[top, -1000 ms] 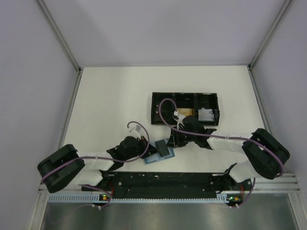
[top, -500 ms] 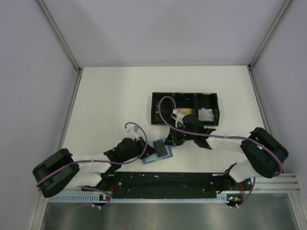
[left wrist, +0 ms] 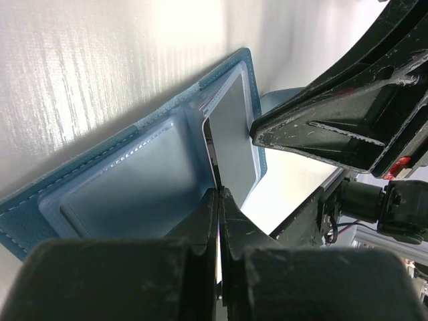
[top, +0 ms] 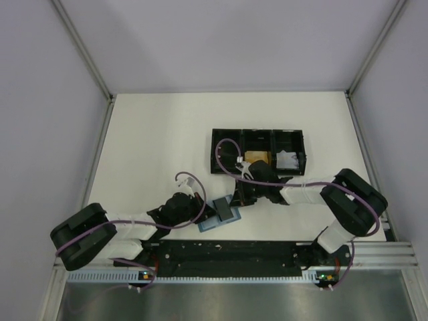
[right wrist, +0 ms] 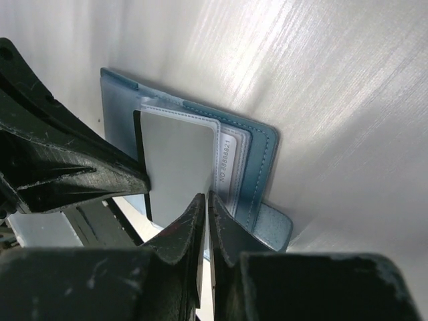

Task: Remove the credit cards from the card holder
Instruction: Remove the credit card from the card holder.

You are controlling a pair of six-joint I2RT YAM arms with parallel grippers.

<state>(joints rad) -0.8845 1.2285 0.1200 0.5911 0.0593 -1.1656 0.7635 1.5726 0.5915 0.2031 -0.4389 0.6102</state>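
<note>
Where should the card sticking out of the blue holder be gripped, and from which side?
Best grip the card by its free edge, the end sticking out past the card holder pocket, pinching the two flat faces. Come from the pocket's open side, where the left gripper sits, so the pull runs straight along the slot.

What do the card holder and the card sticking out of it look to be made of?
The card holder: teal leather or faux leather, matte, judging by the pale stitching along its edge; its inner pockets look like translucent soft plastic with a frosted sheen. The card: probably rigid plastic, smooth and glossy, since its dark face mirrors the light as even grey.
</note>
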